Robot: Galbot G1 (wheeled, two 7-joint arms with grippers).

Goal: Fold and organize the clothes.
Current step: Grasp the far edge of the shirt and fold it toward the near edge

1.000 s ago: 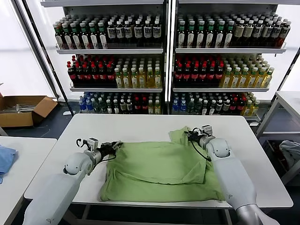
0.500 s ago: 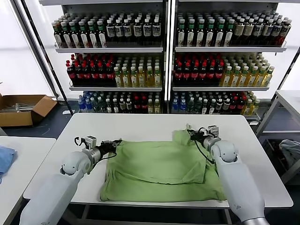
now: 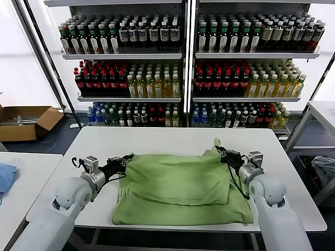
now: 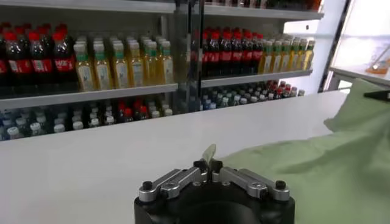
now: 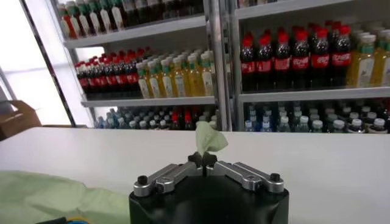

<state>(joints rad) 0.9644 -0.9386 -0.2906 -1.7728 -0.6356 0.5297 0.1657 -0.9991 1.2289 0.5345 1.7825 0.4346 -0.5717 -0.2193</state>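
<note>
White worktop [image 3: 157,138]; beyond its far edge, open-fronted shelves [image 3: 183,57] of bottled drinks. Open cardboard box [image 3: 23,121] on dark floor past the left edge. Bright daylight.

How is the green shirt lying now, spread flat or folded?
Partly folded: the shirt has its upper layer doubled over the lower, edges pinched by left pincer and right pincer.

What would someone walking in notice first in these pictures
A light green soft-fabric shirt lies partly folded on the white table, its far edge pinched at both corners. The left gripper is shut on the left corner and the right gripper on the right corner, where a tuft of cloth sticks up. Behind stand tall shelves of bottled drinks, red, yellow and dark.
</note>
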